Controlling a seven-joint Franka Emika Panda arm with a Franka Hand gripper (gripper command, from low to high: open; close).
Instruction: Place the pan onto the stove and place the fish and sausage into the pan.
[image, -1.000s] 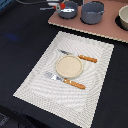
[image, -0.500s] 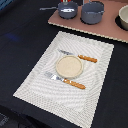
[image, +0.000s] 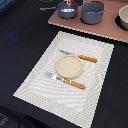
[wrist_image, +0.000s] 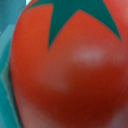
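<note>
The exterior view shows the pan (image: 66, 9) set on the stove (image: 105, 27), close to the board's end at the exterior view's left, at the far edge of the picture. A small red patch, possibly the sausage (image: 67, 2), is seen at the pan's top edge, though it is too small to be told for certain. The fish cannot be made out in this view. Just beside the pan, toward the exterior view's right, a larger grey pot (image: 92, 12) is seen on the same board, and a pale bowl (image: 123, 18) is cut off by the picture's edge further that way. Nearer the camera, a striped beige placemat (image: 35, 85) is laid on the dark table (image: 20, 35). On the mat a round cream plate (image: 68, 66) is placed between a knife (image: 80, 57) and a fork (image: 67, 81), both with orange handles. The wrist view is filled by a blurred red tomato (wrist_image: 70, 75) with a green star-shaped top. The gripper is a little over half open.
</note>
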